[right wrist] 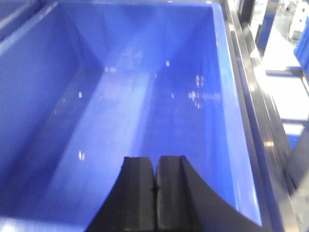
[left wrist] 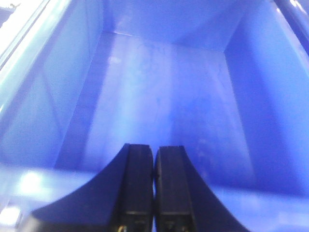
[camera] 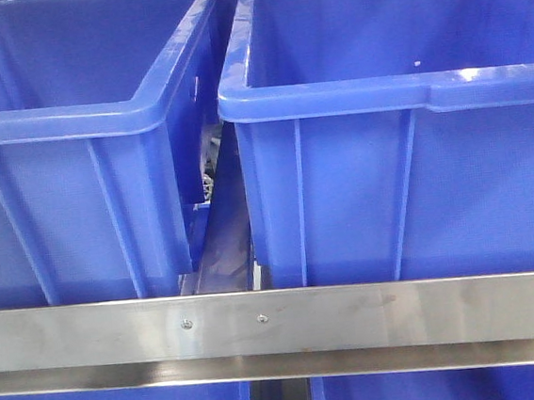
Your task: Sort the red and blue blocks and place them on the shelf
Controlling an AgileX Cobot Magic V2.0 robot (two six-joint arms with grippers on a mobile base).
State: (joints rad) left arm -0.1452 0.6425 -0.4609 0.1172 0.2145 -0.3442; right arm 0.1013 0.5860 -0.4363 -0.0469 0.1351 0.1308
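Both hands are sitting with their black pads pressed together, pinching nothing: my left hand (left wrist: 154,159) is pointing more level than down, toward one blue bin (left wrist: 159,96), and my right hand (right wrist: 155,166) is doing the same toward another bin (right wrist: 145,106). I am looking for the red and blue blocks and finding neither; both bin floors are showing bare, smooth, slightly scuffed plastic with small glints. So I cannot tell which way the blocks are lying from either hand, nor which arm is nearer.

From the front view I am seeing the two bins side by side on the shelf (camera: 279,324), left bin (camera: 66,172) and right bin (camera: 395,150), with a narrow gap between them. They are thick-rimmed, ribbed, deep and rectangular, running away from me. A flat brushed-steel rail with two small screws is crossing below them, and more blue plastic is showing underneath.
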